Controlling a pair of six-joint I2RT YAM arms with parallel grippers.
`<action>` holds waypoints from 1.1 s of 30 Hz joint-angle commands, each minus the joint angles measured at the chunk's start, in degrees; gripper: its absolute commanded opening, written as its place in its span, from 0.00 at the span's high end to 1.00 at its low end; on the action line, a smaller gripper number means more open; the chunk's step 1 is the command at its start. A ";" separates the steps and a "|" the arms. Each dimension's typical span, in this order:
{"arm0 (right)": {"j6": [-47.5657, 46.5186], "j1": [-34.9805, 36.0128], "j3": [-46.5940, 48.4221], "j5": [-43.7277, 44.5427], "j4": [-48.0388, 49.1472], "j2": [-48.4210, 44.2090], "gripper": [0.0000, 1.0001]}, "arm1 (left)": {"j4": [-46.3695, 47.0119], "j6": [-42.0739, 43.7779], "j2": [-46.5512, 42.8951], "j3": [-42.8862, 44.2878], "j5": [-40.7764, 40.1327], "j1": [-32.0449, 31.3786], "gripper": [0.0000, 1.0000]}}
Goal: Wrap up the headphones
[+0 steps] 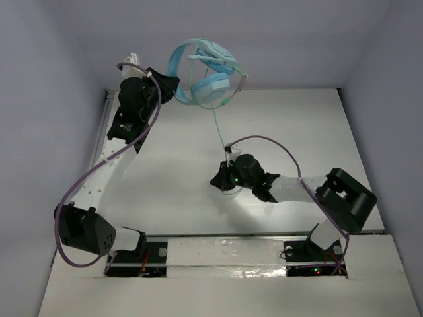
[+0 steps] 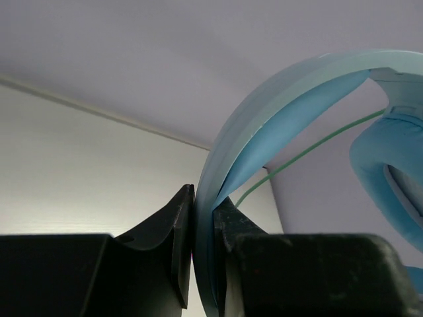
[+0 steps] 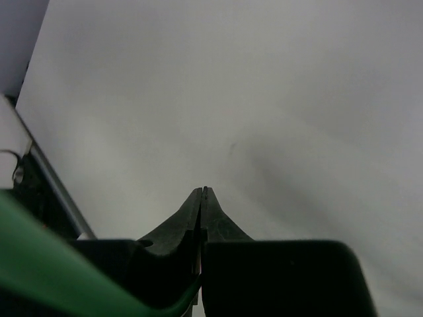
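Both jaws clamped on headphones [image 2: 277,112]

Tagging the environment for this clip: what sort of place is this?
Probably a lab robot test cell, not a home or workshop. A white table boxed in by plain pale walls, the left arm and right arm bolted at its near edge, and headphones as the prop.

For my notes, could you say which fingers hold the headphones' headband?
The left fingers pinch the headband; the right fingers shut only on the cable.
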 commanded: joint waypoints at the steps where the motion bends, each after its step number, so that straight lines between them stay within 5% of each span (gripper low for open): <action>1: -1.59 7.20 5.03 7.56 -14.42 -5.02 1.00 | 10.84 -4.44 -1.06 -4.65 -10.37 0.12 1.00; 10: -4.75 23.28 20.94 21.28 -48.78 -13.02 1.00 | 12.43 6.08 3.16 -11.78 -30.23 -6.73 1.00; 15: -9.14 24.71 33.84 26.89 -63.30 -14.79 1.00 | 14.10 11.10 3.96 -16.70 -37.96 -12.08 1.00; 26: -21.10 24.09 52.50 37.28 -80.44 -11.98 1.00 | 11.64 19.81 -2.28 -27.34 -38.15 -20.70 1.00; 33: -26.46 18.56 56.72 40.95 -81.51 -9.69 1.00 | 4.90 18.85 -6.15 -32.00 -34.02 -25.80 1.00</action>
